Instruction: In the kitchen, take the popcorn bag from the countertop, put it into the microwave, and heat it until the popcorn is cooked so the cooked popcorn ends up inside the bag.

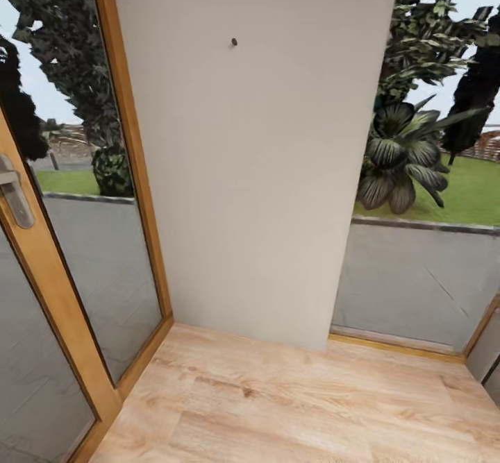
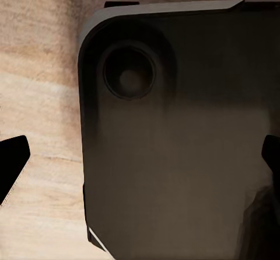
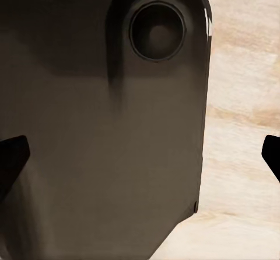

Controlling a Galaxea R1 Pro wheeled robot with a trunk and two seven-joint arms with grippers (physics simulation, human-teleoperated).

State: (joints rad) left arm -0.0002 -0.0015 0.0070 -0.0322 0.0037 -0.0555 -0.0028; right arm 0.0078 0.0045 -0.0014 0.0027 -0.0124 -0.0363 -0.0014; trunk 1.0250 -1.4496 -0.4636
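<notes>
Pale wall [image 1: 257, 157], wooden floor [image 1: 292, 407]

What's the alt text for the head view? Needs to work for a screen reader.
A plain off-white wall panel stands straight ahead, between a wood-framed glass door with a metal handle and a window onto garden plants. Light wood floor lies below.

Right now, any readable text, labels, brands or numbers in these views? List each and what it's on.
None. No text on the white wall panel, the wooden door frame, its metal handle, the wood floor, or the dark robot housing in the wrist views.
</notes>
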